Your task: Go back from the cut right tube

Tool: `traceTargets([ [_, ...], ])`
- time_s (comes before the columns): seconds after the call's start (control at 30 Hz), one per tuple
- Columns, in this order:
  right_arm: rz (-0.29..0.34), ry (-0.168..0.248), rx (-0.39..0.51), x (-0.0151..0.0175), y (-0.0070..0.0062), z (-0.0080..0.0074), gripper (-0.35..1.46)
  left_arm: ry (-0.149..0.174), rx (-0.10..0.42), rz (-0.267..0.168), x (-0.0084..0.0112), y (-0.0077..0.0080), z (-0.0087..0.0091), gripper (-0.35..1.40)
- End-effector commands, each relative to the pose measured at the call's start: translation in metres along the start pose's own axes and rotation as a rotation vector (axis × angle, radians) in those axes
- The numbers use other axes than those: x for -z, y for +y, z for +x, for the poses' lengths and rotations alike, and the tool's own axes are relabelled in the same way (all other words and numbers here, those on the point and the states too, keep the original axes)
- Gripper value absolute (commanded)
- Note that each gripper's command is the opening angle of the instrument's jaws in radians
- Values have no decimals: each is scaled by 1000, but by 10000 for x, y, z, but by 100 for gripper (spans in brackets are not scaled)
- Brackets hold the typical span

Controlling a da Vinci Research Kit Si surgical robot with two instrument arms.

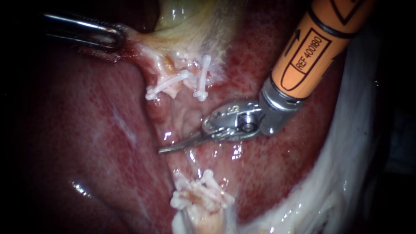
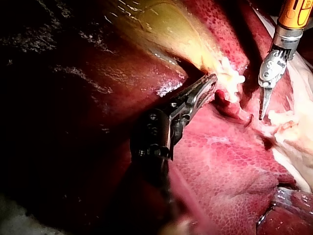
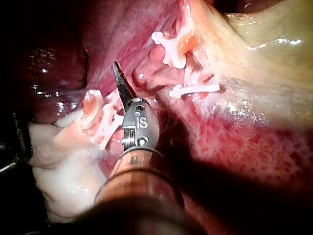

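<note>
My right instrument (image 1: 163, 149), on an orange shaft from the upper right, has thin curved blades lying together with nothing held. They hover over bare tissue in the gap between two clipped tube stumps. The upper stump carries two white clips (image 1: 167, 84) (image 1: 202, 78) below the yellowish gallbladder (image 1: 190, 26). The lower stump holds a cluster of white clips (image 1: 201, 195). My left instrument (image 1: 113, 38) comes in from the upper left, its jaws shut on the gallbladder's edge and holding it taut. The right wrist view shows the blades (image 3: 118, 71) between lower clips (image 3: 105, 120) and upper clips (image 3: 195, 89).
Red mottled liver (image 1: 86, 143) fills the left and centre. Pale white tissue (image 1: 346, 173) runs along the right edge. In the left wrist view my left instrument (image 2: 210, 81) sits against the gallbladder (image 2: 166, 24), with the right instrument (image 2: 262, 113) beyond it.
</note>
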Motion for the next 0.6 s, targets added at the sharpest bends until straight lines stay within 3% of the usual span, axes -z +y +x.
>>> traceTargets([
  [0.03,2,6,1,0,-1,0,-35,0,0,0,0,0,0,-35],
  [0.1,3,21,2,0,-2,0,-35,0,0,0,0,0,-1,-35],
  [0.13,-1,31,2,-1,-2,1,-3,0,0,0,0,0,-1,-35],
  [0.17,0,52,3,-1,-1,1,54,0,0,0,0,0,-1,-35],
  [0.2,-1,67,4,-2,-1,2,86,0,0,0,0,0,-1,-35],
  [0.27,6,112,-12,-4,0,4,119,0,0,0,0,0,-1,-35],
  [0.4,-4,137,-42,-8,-1,6,138,0,0,0,0,0,-1,-35],
  [0.6,-43,147,-45,-7,-2,6,143,0,-1,0,-1,-1,-1,-35],
])
